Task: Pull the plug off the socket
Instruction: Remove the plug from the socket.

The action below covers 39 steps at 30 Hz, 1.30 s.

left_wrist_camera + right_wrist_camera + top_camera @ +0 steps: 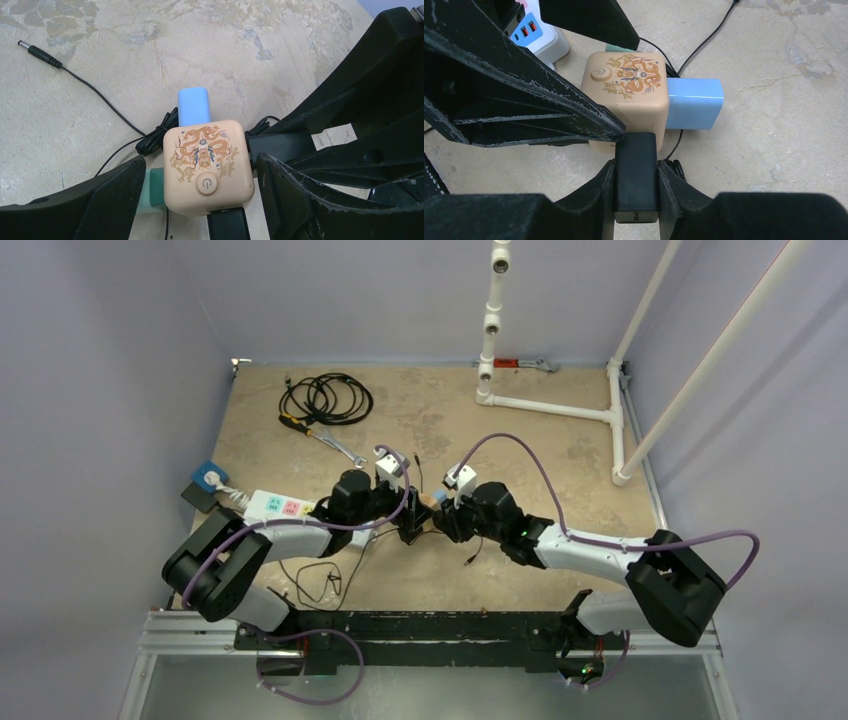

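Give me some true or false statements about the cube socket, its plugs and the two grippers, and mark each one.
1. The right gripper is clamped on the black plug. True.
2. The blue plug lies loose on the table, away from the cube. False: it sits against one side of the cube.
3. The cube's top has a power button. True.
4. The left gripper is shut on the blue plug. False: its jaws stand open on either side of the cube.
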Motion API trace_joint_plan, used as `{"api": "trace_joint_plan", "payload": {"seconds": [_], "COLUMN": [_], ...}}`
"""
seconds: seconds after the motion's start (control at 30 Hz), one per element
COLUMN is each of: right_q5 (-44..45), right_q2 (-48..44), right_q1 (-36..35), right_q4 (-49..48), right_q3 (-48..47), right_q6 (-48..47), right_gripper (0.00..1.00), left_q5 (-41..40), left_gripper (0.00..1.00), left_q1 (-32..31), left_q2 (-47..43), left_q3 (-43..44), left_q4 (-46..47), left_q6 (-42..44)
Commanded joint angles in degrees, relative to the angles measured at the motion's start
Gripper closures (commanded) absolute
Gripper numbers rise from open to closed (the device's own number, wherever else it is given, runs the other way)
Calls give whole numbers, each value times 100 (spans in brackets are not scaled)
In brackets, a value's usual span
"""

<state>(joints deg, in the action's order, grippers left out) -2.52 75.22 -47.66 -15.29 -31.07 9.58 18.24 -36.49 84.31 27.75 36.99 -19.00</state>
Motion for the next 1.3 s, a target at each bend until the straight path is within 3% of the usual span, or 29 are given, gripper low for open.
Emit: {"api": "trace_joint_plan", "payload": {"seconds": [0.0, 0.13, 0.33, 0.6, 0.73, 0.97, 1.27], "right_q5": [-134, -126, -42, 348, 578, 975, 1155], "right_q2": [-254, -229, -212, -217, -240, -89, -34], "right_q1": [-24, -24, -24, -33, -54, -243, -367], "right_q4": [-642, -642, -642, -583, -589, -527, -430], "right_q3": [-42, -56, -62, -67, -54, -164, -246], "right_q6": [80, 80, 72, 17, 42, 87, 119], "right_gripper": [100, 100, 100, 100, 100, 100, 100], "left_q5": [95, 63, 58, 148, 146, 196, -73], "left_gripper": [22, 34, 35, 77, 90, 100, 100], "left_q1": [15, 18, 17, 10, 2, 6, -2], "left_q2": [51, 71, 166, 286, 358, 436, 459], "left_q3": [66, 81, 148, 180, 194, 217, 281], "left_q4": [256, 229, 159, 220, 238, 256, 9], "left_q6": [-46, -33, 6, -65, -102, -132, 22]}}
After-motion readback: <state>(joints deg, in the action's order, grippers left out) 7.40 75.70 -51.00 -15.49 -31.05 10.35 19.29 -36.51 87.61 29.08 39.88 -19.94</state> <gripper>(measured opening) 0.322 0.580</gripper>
